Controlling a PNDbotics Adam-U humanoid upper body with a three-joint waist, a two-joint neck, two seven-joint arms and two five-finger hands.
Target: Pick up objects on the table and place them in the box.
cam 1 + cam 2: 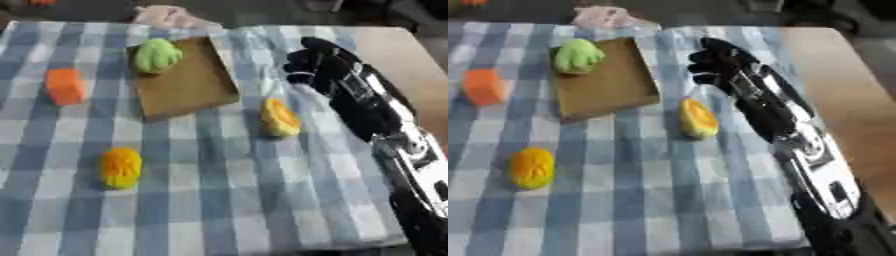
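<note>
The right hand [313,62] is raised over the checked cloth [219,200] just right of the box [188,82], fingers spread open, nothing held; the left hand shows in neither view. The box is a shallow brown tray; a green object [157,55] lies in its far left corner, partly over the rim. Three objects remain on the cloth: a yellow-orange one [280,117] near the box's right edge and nearest the hand; a yellow one [120,167] toward the near left; an orange block [65,86] left of the box. The step in hand is judged to be the reach for the yellow-orange object; keep the fingers open during descent; approach from above; close across its narrow side, since its rounded form may roll; lift clear of the box wall before transfer. No brand, label or legible writing is visible on any item.
</note>
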